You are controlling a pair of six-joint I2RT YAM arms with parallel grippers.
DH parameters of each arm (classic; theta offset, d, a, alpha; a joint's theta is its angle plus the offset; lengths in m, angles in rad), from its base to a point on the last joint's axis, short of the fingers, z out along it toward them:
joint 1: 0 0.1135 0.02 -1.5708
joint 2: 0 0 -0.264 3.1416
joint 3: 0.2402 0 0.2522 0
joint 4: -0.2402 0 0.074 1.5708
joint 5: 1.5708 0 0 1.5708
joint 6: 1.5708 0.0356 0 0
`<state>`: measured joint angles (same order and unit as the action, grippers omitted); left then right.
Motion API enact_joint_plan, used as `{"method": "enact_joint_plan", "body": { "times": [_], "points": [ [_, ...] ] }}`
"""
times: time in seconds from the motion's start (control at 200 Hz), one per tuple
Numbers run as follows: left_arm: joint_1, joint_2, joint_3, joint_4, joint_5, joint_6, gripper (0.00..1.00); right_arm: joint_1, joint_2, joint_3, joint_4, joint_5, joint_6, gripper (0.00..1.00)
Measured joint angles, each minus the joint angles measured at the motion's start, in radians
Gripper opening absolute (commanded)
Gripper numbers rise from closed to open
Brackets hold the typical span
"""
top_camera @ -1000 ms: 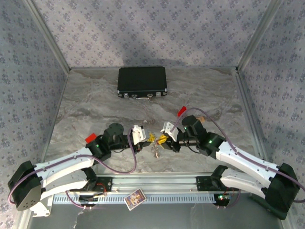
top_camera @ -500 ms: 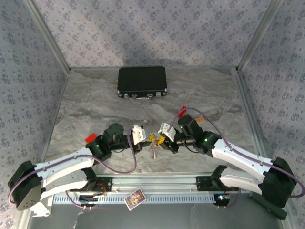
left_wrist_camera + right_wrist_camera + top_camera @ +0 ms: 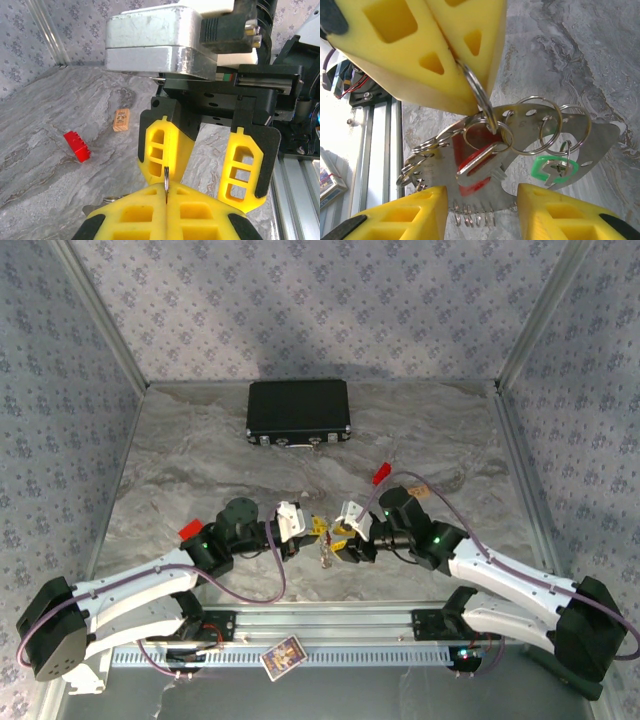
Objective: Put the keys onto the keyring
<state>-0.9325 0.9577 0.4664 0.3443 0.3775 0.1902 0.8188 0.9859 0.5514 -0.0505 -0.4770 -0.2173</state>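
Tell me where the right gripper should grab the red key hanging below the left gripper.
Probably pinch the red key by its flat plastic head, approaching from the right arm's side: it dangles below the split ring pinched in the shut left gripper, head facing the gap of the open right gripper.

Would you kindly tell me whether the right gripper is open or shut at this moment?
Open. In the right wrist view the right gripper has its two yellow fingers standing well apart, with a wide gap between them.

bright even light, soft shadows (mild blur)
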Motion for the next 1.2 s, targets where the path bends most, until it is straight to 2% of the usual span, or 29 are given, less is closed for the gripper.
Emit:
{"method": "enact_joint_plan", "body": {
  "times": [0.27,0.505,0.839,1.199],
  "points": [
    [0.000,0.000,0.000,0.000,0.000,0.000,0.00,0.003,0.000,-0.051,0.118,0.027,0.023,0.42],
    [0.000,0.000,0.000,0.005,-0.008,0.000,0.00,0.038,-0.021,-0.116,0.251,0.101,0.054,0.40],
    [0.000,0.003,0.000,0.027,-0.027,-0.008,0.00,0.097,-0.033,-0.169,0.378,0.205,0.072,0.28],
    [0.000,0.013,-0.004,0.035,-0.049,-0.008,0.00,0.113,-0.075,-0.181,0.399,0.299,0.090,0.10]
  ]
}}
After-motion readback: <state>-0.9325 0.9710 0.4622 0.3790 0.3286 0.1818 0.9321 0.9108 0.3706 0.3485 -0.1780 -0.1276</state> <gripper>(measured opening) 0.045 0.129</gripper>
